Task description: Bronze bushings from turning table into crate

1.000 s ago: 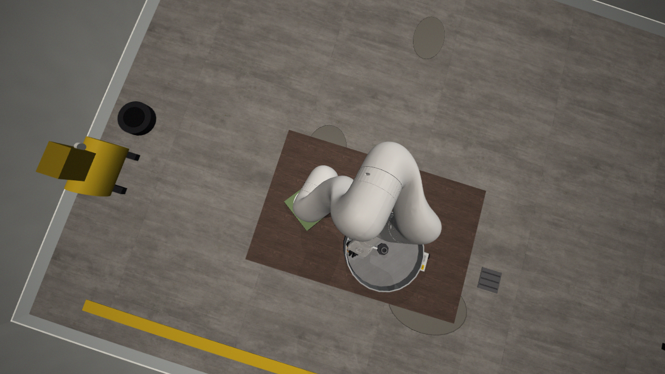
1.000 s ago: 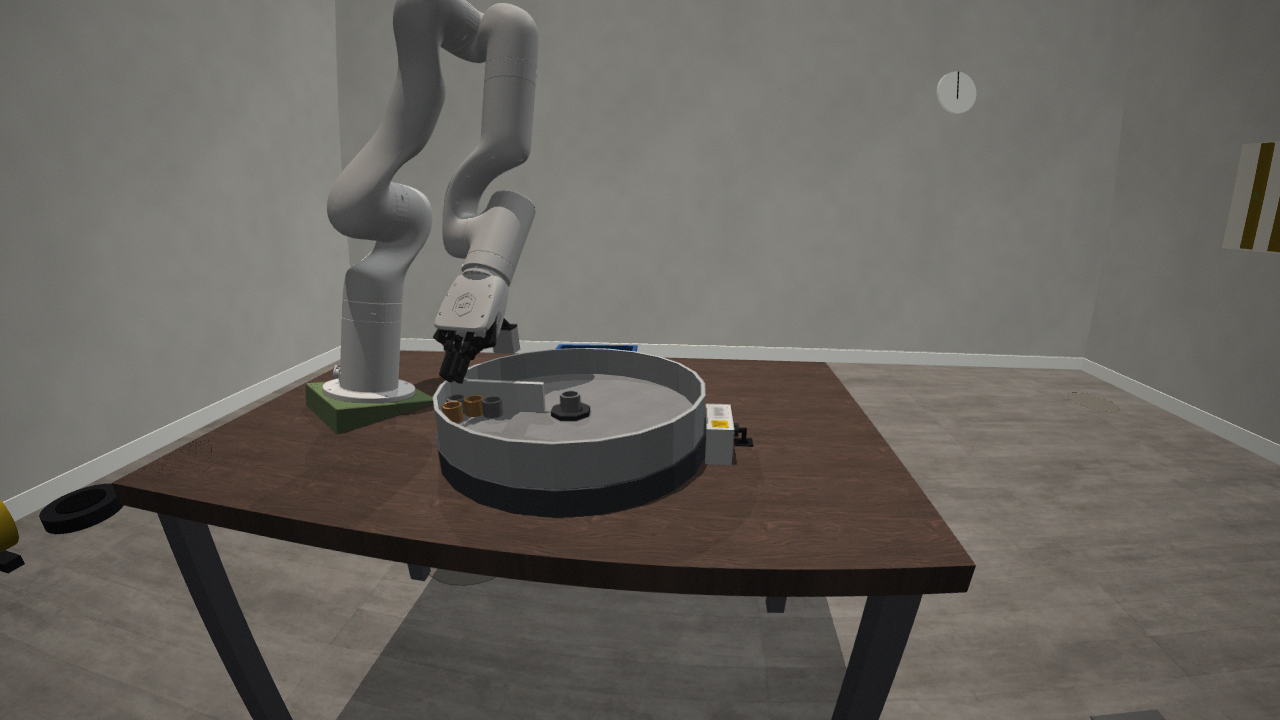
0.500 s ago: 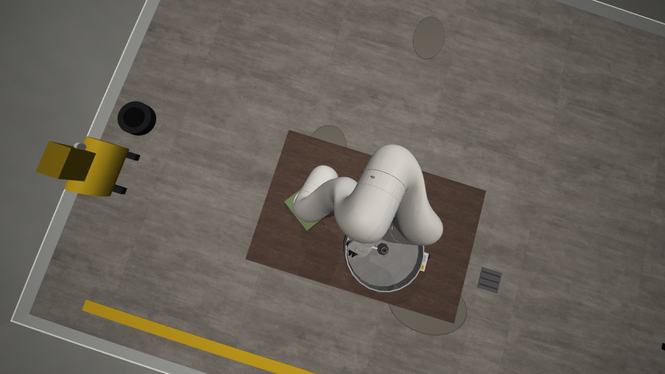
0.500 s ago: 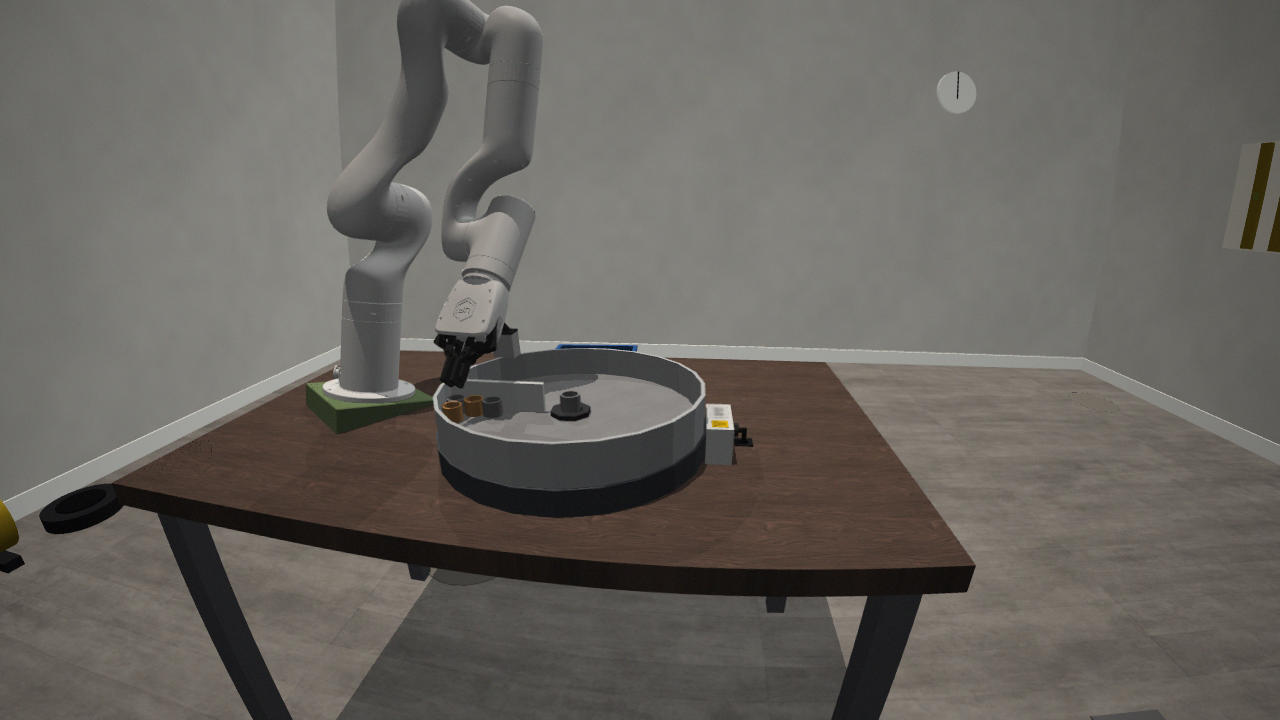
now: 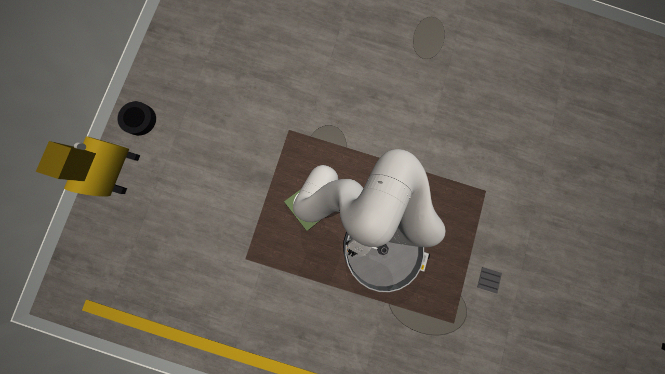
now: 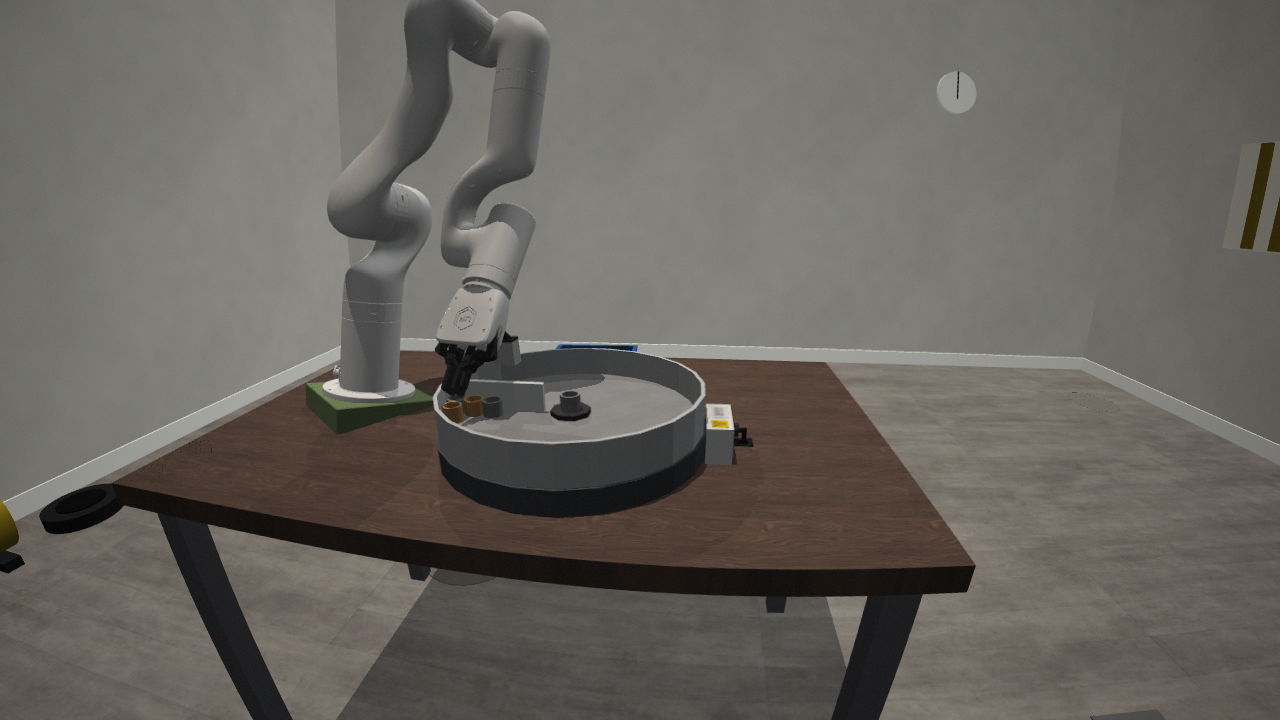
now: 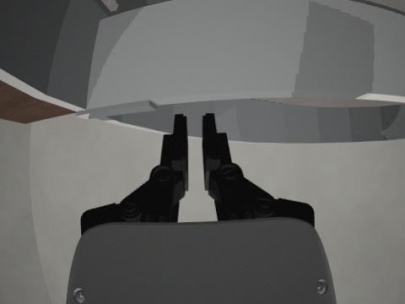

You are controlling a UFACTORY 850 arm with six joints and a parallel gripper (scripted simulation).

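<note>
My gripper [image 5: 351,253] [image 6: 454,392] [image 7: 194,130] is shut with a narrow, empty gap between its fingertips. It tilts down at the left wall of the grey turning table [image 6: 572,465] [image 5: 385,290] [image 7: 278,122], its tips low beside the bushings. Two bronze bushings, one [image 6: 452,412] by the wall and one [image 6: 473,406] beside it, stand on the turning table just below the fingertips in the exterior view. A steel bushing [image 6: 492,407] stands to their right. No bushing shows in the wrist view. The blue crate [image 6: 597,346] shows only as an edge behind the turning table; its inside is hidden.
An upright grey divider [image 6: 520,394] stands behind the bushings. A dark hub [image 6: 570,410] [image 5: 383,250] rises at the turning table's centre. A white box [image 6: 719,438] [image 5: 424,262] is at its outer right side. The arm base stands on a green block [image 6: 338,413] at the left.
</note>
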